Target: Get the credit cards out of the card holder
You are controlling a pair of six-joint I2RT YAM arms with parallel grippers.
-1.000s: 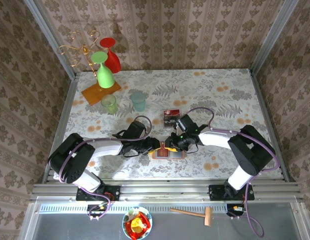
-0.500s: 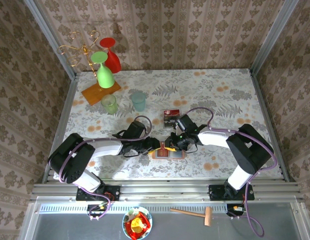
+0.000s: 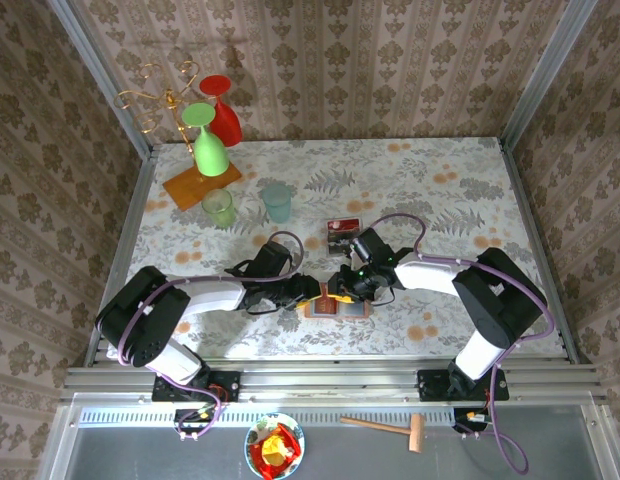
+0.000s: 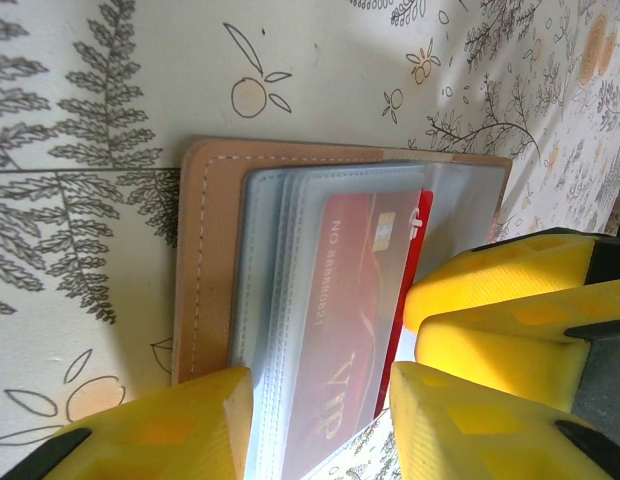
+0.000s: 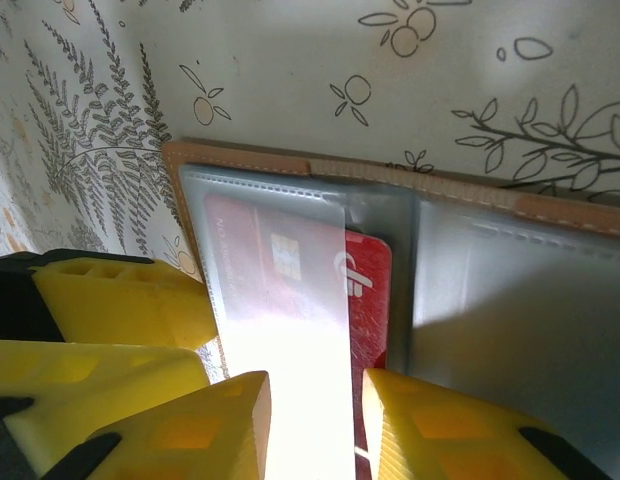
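The tan card holder [image 3: 340, 308] lies open on the table near the front edge. Its clear sleeves hold a red credit card [image 4: 350, 300] printed VIP. My left gripper [image 3: 317, 292] reaches in from the left; its yellow fingers [image 4: 160, 430] are parted astride the sleeve stack [image 4: 275, 300]. My right gripper [image 3: 339, 290] comes from the right, jaws slightly apart over the glaring sleeve and the card's bare red edge [image 5: 368, 290]. Another dark card with a red band [image 3: 342, 234] lies on the table just beyond.
An orange-based glass rack [image 3: 202, 185] with a green glass [image 3: 210, 150] and a red glass [image 3: 222, 115] stands at the back left. Two tumblers [image 3: 219, 205] [image 3: 277, 200] sit nearby. A bowl [image 3: 275, 445] and a wooden mallet [image 3: 390, 428] lie below the table's front rail.
My right gripper has shifted very slightly over the card holder and its jaws have parted a little. The left arm and the card holder have stayed put.
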